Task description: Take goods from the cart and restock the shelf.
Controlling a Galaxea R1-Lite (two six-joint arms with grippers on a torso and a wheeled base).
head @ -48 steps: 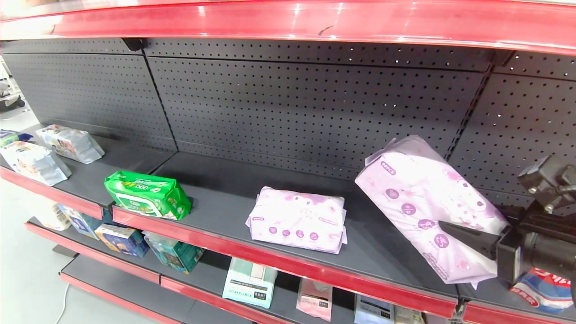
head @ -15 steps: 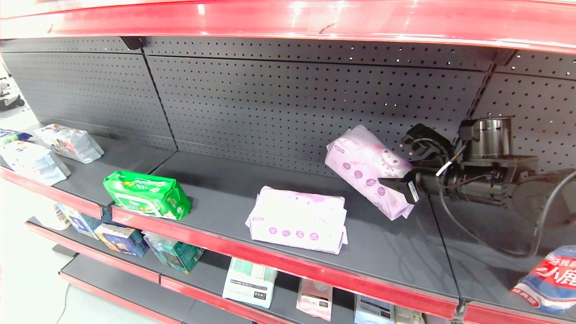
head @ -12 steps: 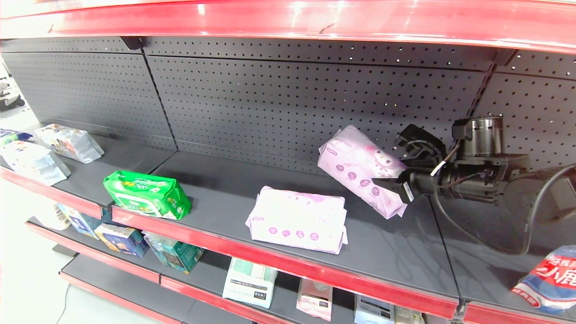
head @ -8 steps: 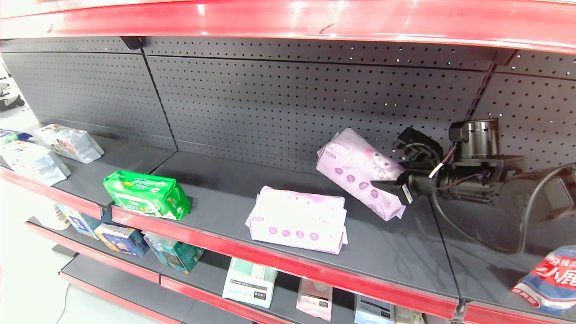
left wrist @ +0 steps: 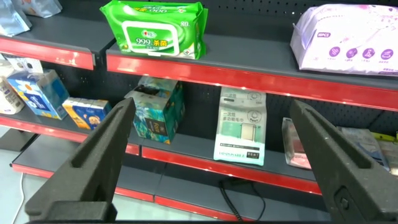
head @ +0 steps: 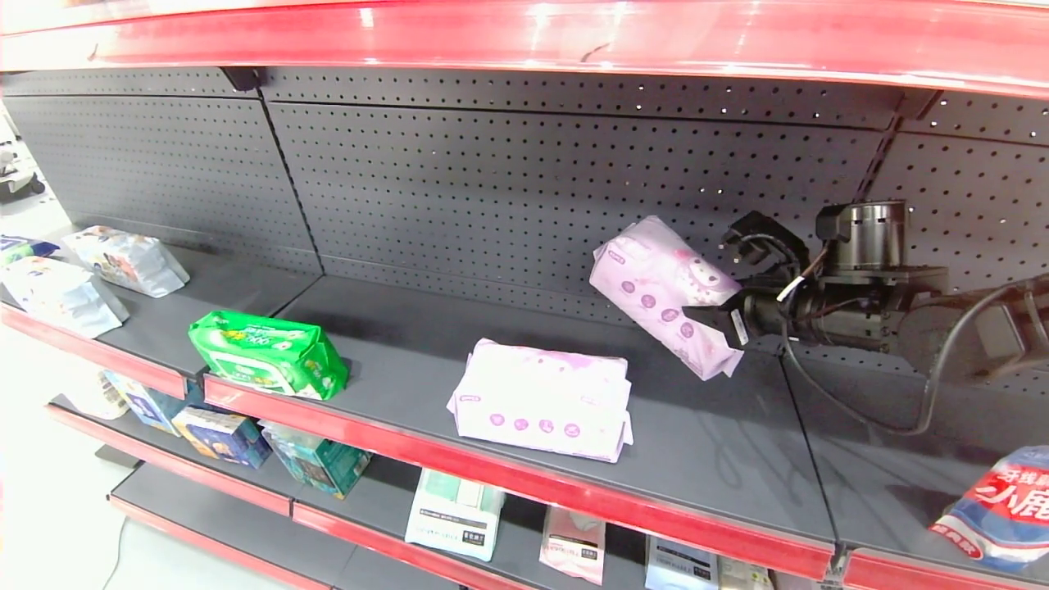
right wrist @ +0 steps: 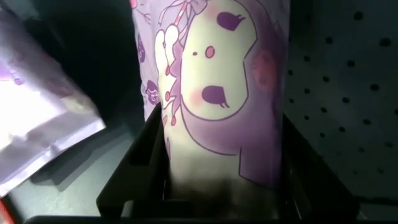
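Releasing now, you risk the pink tissue pack [head: 656, 283] dropping on its corner and toppling, since it hangs tilted above the shelf [head: 721, 447], close to the pegboard back [head: 492, 188]. Your right gripper [head: 711, 319] clamps its lower end, arm stretched in level from the right; your left gripper [left wrist: 211, 109] gapes wide.

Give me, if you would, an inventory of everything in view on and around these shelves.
shelf: one, dark grey with red edge, before the robot
held pack: one, pink, tilted above the shelf
flat pack: one, pink, lying at the shelf's front
wipes pack: one, green, left of the flat pack
pouches: two, silvery, shelf's far left
bag: one, blue, red and white, far right
lower goods: several, blue, teal, white, pink, tier below
left pincer: one, black, open, facing the lower goods
right pincer: one, black, shut on the held pack
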